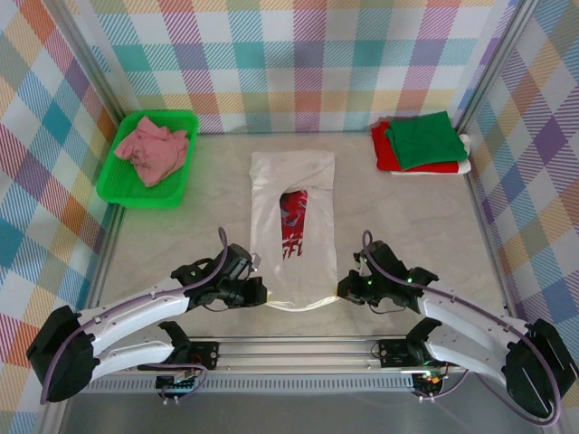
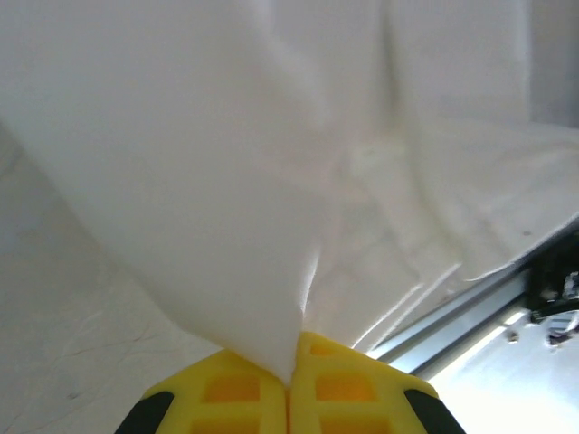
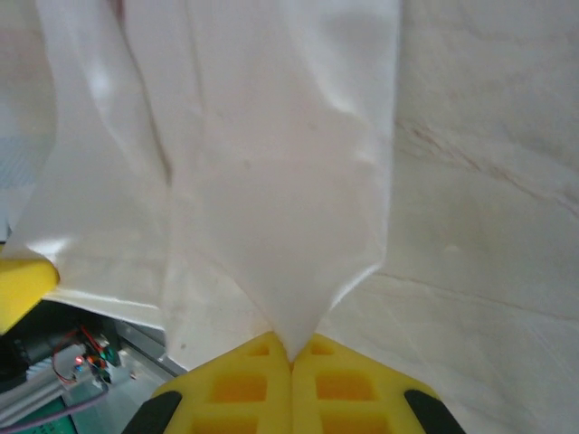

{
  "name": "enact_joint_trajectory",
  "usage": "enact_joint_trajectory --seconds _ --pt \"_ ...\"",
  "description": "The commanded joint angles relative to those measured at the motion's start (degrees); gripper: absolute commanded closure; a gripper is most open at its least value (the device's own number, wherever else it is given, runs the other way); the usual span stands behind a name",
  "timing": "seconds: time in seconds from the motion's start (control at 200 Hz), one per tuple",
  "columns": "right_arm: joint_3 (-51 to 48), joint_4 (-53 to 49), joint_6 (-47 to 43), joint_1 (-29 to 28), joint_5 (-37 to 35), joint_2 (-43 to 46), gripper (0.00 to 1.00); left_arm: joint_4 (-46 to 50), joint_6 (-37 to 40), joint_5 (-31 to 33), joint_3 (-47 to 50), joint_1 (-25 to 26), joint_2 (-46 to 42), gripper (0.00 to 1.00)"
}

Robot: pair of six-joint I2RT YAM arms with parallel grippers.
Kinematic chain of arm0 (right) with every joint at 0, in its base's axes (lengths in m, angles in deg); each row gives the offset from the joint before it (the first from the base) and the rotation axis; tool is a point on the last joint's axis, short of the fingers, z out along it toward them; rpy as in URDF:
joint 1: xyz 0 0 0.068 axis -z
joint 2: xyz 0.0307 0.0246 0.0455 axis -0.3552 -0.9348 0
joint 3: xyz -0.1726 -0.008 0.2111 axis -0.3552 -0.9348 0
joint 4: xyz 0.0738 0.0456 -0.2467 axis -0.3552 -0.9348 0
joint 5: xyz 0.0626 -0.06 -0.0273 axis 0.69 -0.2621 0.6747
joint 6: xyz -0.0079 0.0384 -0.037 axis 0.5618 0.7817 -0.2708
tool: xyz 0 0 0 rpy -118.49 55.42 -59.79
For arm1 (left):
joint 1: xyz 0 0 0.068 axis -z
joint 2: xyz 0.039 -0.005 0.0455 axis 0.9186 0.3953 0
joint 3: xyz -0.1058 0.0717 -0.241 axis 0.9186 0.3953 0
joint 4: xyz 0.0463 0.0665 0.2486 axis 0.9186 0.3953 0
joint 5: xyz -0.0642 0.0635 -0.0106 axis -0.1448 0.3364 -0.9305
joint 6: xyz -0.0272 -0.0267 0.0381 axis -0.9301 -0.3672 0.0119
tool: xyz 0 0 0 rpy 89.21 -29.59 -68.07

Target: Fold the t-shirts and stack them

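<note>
Along the middle of the table (image 1: 181,244), stopping short of its near edge, lies the white t-shirt (image 1: 291,194), folded into a long narrow strip with its red-and-dark print showing through a gap down the centre. The left gripper (image 1: 260,292) is clenched on the strip's near-left corner, and the right gripper (image 1: 344,288) grasps the near-right corner. Each wrist view shows white cloth pinched between closed yellow fingers (image 2: 235,389). A crumpled pink shirt (image 1: 152,149) sits in the green tray (image 1: 127,192) at the far-left corner. At the far-right corner a folded green shirt (image 1: 423,138) lies on a red shirt (image 1: 383,152).
</note>
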Motion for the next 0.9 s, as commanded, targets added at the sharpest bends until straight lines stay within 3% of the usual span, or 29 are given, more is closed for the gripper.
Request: enact_joint_trajectory --seconds 0.0,0.32,0.57,0.895 --pt "3.93 -3.88 -1.6 0.64 -2.74 -0.35 1.0 3.6 2.93 -0.09 -3.27 -2.43 -0.21 1.0" --pt "12.56 -7.74 -9.52 9.12 -2.7 -2.62 1.0 2.21 8.24 -2.71 -9.35 -10.29 3.99 1.0" --pt "18.7 -4.3 -13.74 14.75 -2.56 -10.69 1.0 -2.25 9.37 -0.82 -12.56 -17.77 10.22 1.0" --pt "28.85 2.85 -17.91 16.02 -2.91 -26.15 1.0 -7.41 16.17 0.47 -20.44 -25.31 23.56 1.0"
